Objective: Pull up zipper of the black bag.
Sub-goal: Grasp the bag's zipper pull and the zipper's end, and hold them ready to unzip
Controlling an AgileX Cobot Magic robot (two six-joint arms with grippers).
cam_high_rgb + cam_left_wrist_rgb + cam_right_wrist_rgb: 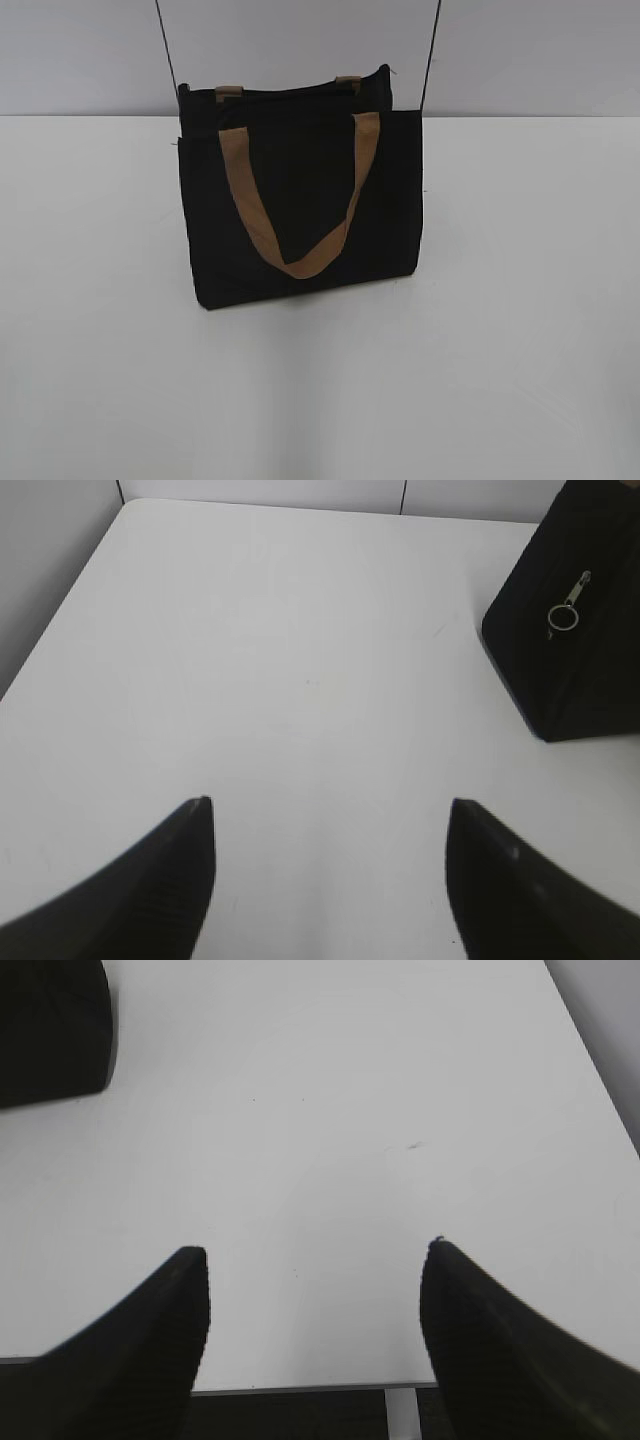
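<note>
The black bag (300, 200) stands upright on the white table, with a tan handle (300, 200) hanging down its front. Thin black cords rise from its top corners. The zip line runs along its top edge (290, 92). In the left wrist view the bag's end (570, 650) is at the upper right, with a small silver pull and ring (566, 608) on it. My left gripper (328, 805) is open and empty over bare table, left of the bag. My right gripper (315, 1252) is open and empty; the bag's corner (50, 1030) is at its upper left.
The white table (500, 350) spreads all round the bag. Its front edge shows low in the right wrist view (300, 1388). A grey wall (80, 50) stands behind the table. Neither arm shows in the exterior view.
</note>
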